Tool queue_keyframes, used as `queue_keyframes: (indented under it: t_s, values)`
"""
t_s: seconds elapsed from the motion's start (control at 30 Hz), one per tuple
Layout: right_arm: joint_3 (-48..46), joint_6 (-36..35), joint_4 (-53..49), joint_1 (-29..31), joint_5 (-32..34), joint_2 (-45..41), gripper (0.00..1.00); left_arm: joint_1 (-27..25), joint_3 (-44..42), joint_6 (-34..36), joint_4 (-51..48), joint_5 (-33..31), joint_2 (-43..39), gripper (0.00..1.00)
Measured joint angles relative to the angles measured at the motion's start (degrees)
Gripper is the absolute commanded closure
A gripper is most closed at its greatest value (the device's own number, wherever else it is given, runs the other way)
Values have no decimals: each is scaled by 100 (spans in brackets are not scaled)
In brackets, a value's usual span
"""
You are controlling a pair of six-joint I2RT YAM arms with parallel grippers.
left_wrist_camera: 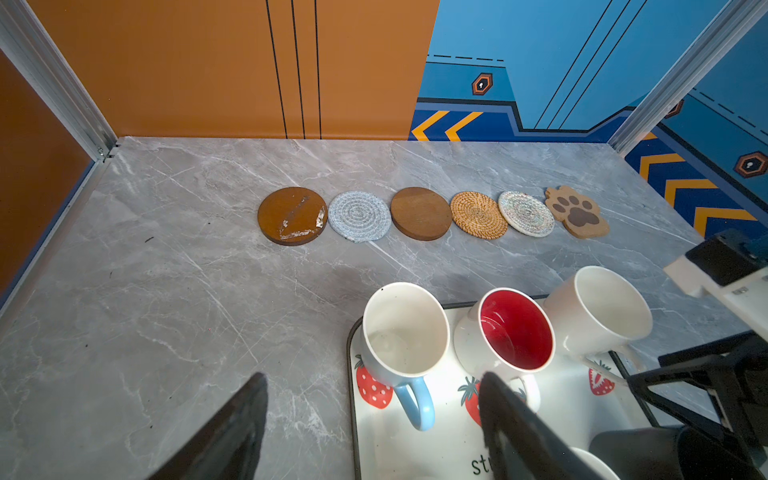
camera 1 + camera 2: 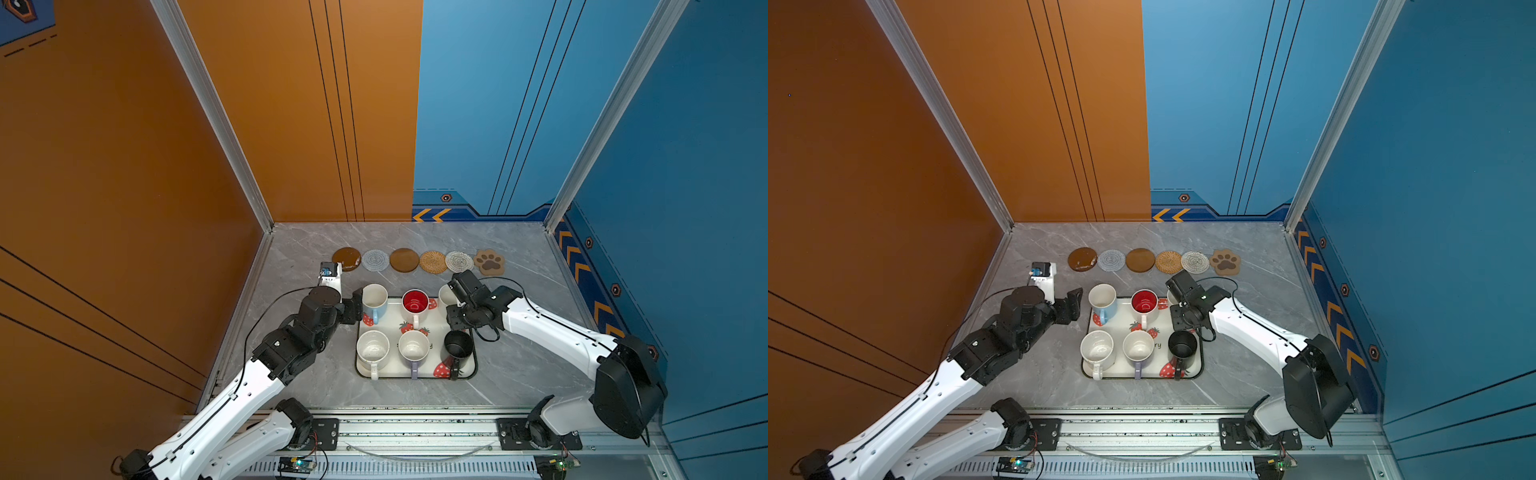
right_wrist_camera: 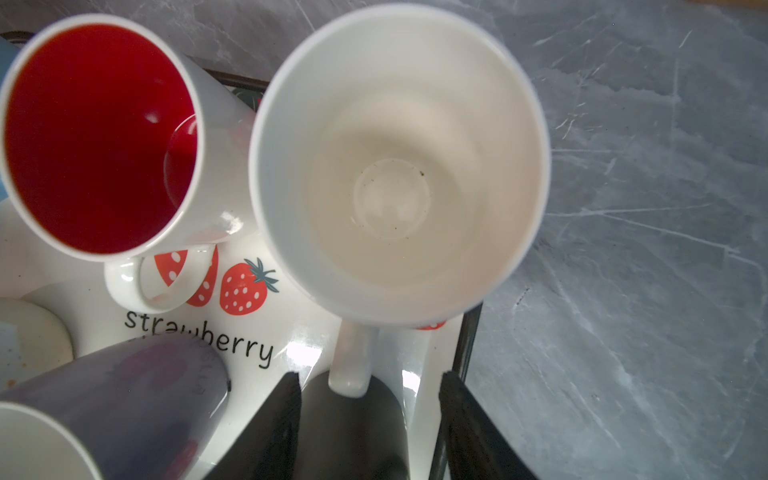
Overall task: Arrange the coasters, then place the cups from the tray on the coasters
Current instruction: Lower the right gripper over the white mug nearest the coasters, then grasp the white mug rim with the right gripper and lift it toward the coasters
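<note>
The coasters [image 2: 404, 260] lay in a row at twelve o'clock of the tray [image 2: 415, 377], every cup [image 2: 372, 348] on it, so I was on the first cup: my right claw [image 3: 369, 379] stood apart astride the handle of the cream white mug [image 3: 399, 166] at the tray's one o'clock corner, not yet pinching. Next, I judged, it must close and lift straight, clear of the red-lined mug [image 3: 99, 137]; my left claw [image 1: 372, 377] hung apart.

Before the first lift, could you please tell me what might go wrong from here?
The right gripper straddles the handle of the cream white mug, the black mug close by; its fingers could clip it on closing. The white mug with red inside stands near, so a tilted lift may knock it.
</note>
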Motion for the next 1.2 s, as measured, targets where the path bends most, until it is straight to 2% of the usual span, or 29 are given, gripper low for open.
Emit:
queue_keyframes:
  t_s: [0.73, 0.93, 1.13, 1.2]
  values:
    - [179, 0, 76, -20, 7, 645, 60, 175, -146, -2, 337, 330, -208, 20]
    - [179, 9, 103, -44, 2, 778, 71, 184, -170, -4, 420, 376, -234, 20]
    - [245, 46, 76, -44, 35, 796, 97, 238, -203, -4, 450, 439, -238, 20]
    - [310, 37, 52, -57, 44, 822, 100, 245, -203, -4, 459, 442, -238, 20]
